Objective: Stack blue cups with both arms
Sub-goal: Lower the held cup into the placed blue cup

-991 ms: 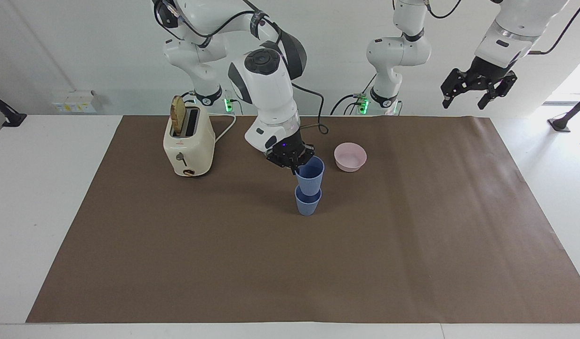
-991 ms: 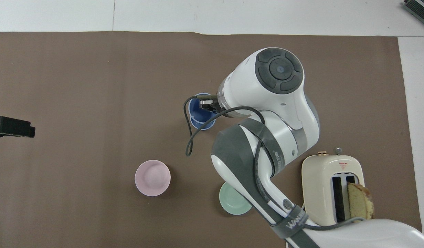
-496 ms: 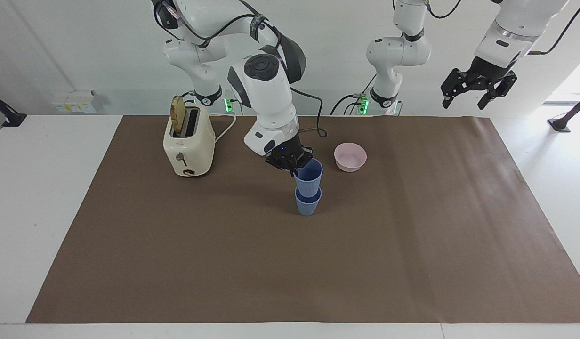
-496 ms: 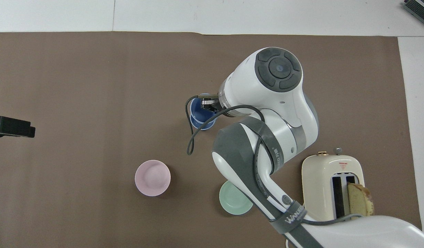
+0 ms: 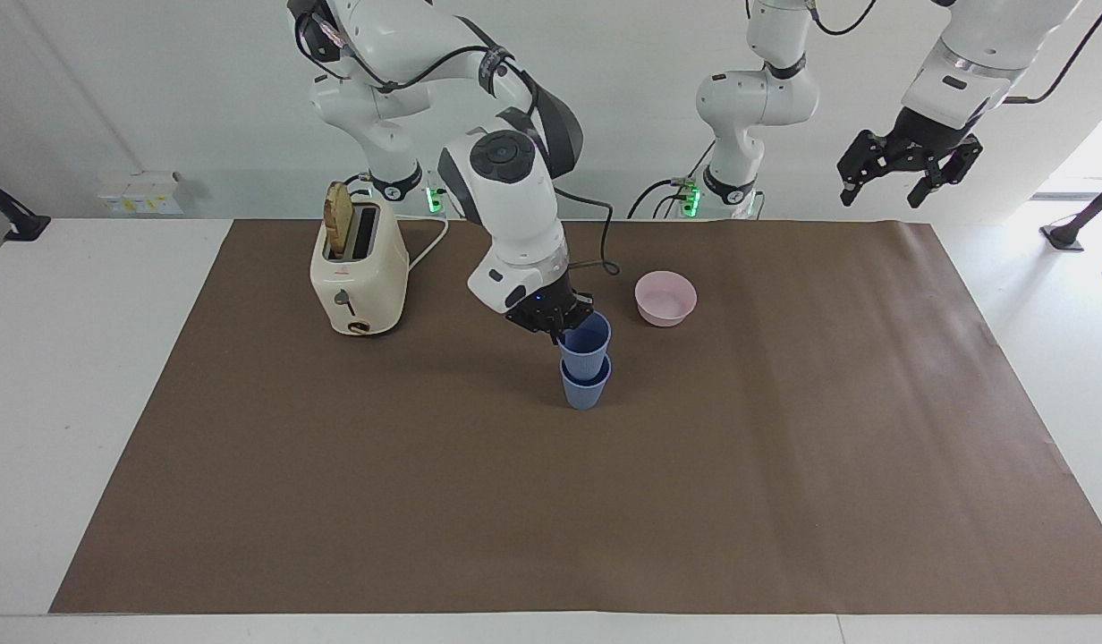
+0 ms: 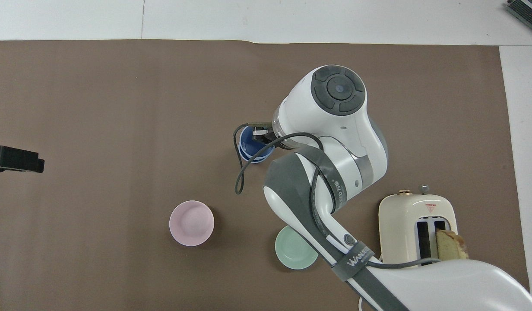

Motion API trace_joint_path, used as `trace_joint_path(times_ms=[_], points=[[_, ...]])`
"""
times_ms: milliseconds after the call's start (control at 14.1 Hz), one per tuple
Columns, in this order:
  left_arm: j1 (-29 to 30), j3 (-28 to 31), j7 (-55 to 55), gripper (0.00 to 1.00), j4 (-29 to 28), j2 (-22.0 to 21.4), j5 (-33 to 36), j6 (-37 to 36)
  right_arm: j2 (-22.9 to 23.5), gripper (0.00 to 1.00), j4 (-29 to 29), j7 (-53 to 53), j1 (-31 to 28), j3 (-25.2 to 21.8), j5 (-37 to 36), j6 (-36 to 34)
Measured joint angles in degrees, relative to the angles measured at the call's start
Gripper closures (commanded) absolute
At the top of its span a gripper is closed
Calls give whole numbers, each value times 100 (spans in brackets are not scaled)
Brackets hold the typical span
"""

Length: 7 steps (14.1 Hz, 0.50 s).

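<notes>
Two blue cups are one above the other near the middle of the brown mat. The lower blue cup stands on the mat, and the upper blue cup is held at its mouth. My right gripper is shut on the upper cup's rim. High over the left arm's end of the table, my left gripper hangs open and waits, holding nothing; only its black tip shows in the overhead view.
A pale-pink bowl sits beside the cups, nearer to the robots. A mint-green bowl lies partly under the right arm. A cream toaster with bread in it stands toward the right arm's end.
My right gripper has come down with the upper cup, lowering it toward the lower cup's mouth. The left arm has not moved.
</notes>
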Motion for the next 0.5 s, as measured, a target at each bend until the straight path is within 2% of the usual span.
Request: trace_joint_path(times_ms=[496], points=[[0, 0, 0, 0, 0, 0, 0, -2, 240, 100, -145, 0, 27, 2, -12, 375]])
